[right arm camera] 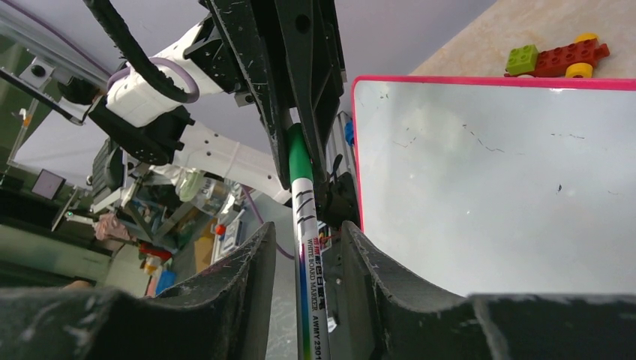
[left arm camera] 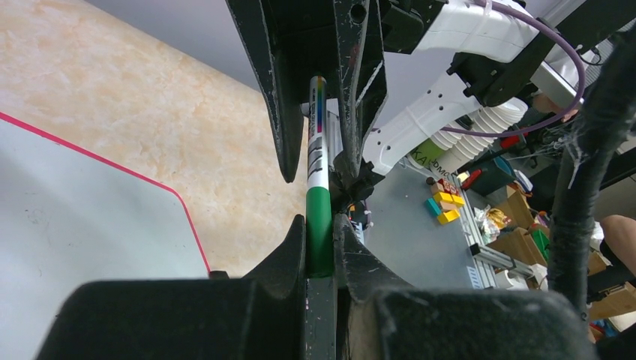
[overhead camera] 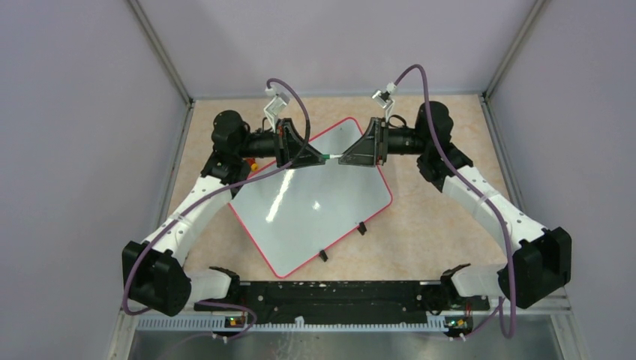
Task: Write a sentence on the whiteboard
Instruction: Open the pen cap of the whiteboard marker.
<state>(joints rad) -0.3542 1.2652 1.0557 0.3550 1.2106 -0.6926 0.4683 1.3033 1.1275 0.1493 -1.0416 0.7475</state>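
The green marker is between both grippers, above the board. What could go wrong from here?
1. The left gripper is clamped on the green end of the marker. The right gripper brackets the white barrel, but its grip is unclear. A pull could drop the marker onto the whiteboard.
2. The whiteboard lies askew and nothing visibly pins it, so writing pressure might slide it.

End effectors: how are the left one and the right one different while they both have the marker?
The left end effector is clamped tight on the marker by its green end; the right end effector sits around the white printed barrel. The left jaws touch the marker, while the right jaws seem to stand slightly apart from it. Both are black and meet above the whiteboard.
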